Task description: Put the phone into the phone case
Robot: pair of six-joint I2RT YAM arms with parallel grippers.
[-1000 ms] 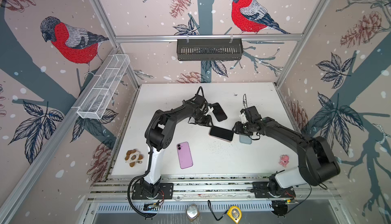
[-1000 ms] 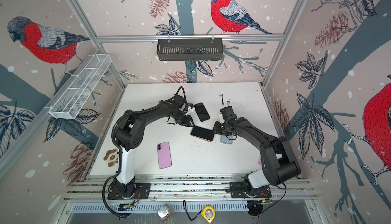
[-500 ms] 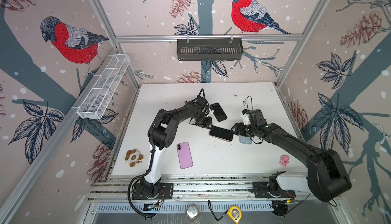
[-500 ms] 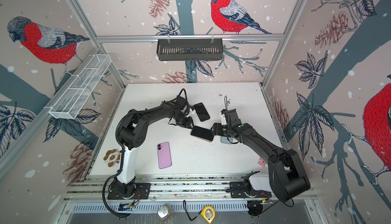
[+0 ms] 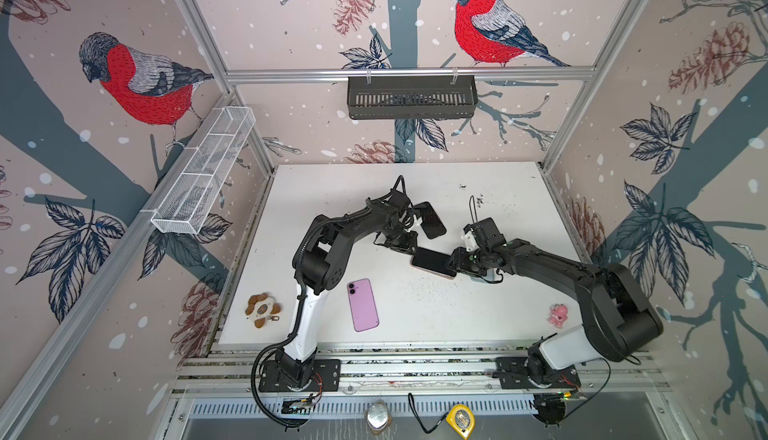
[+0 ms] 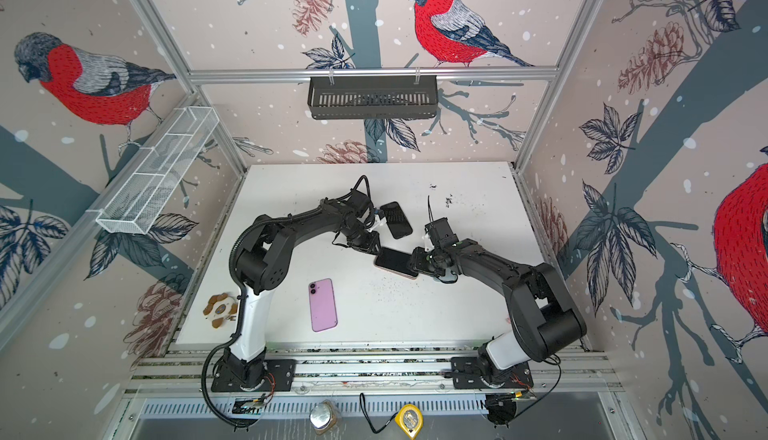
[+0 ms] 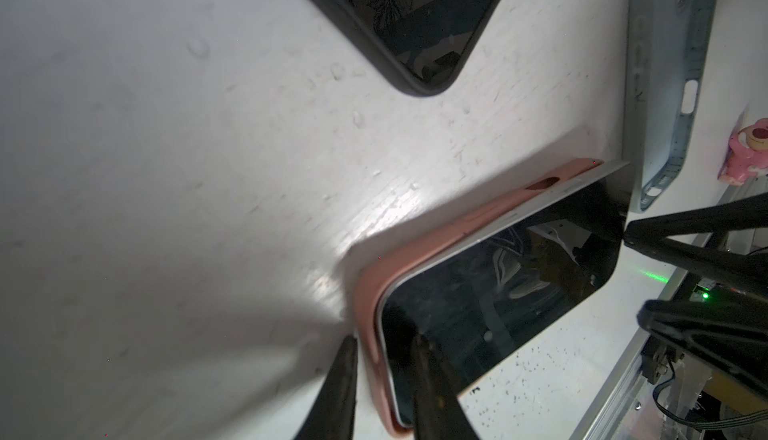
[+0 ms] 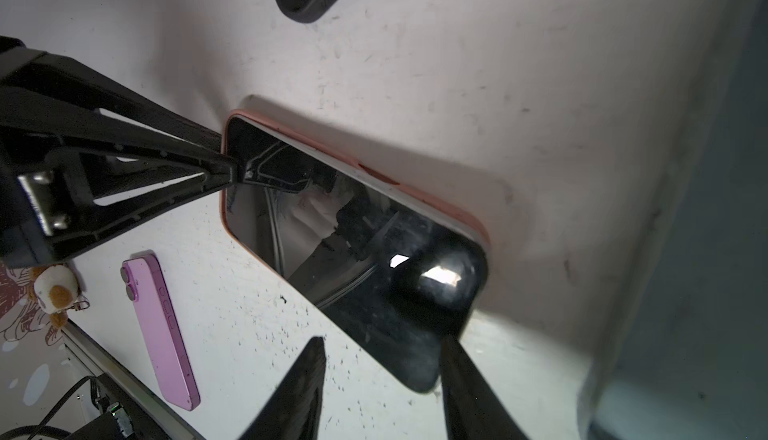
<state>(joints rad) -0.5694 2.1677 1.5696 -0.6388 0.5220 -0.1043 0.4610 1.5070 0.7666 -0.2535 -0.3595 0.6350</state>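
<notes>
Your phone (image 5: 432, 262) lies screen up in the pink phone case (image 7: 368, 313) at the middle of the table (image 5: 415, 326) in both top views. Neither has shifted over the last second. What has changed is the grip. The left gripper (image 7: 383, 337), at the phone's upper-left end, has narrowed until it pinches the case's end wall, one finger outside the rim and one on the glass. The right gripper (image 5: 456, 262) has not narrowed, and its jaws stand apart, one tip on the phone's right-hand corner and the other over bare table. One long edge of the phone rides above the case wall, so I'd call it unseated. You look set to steady the case and press that corner home.
</notes>
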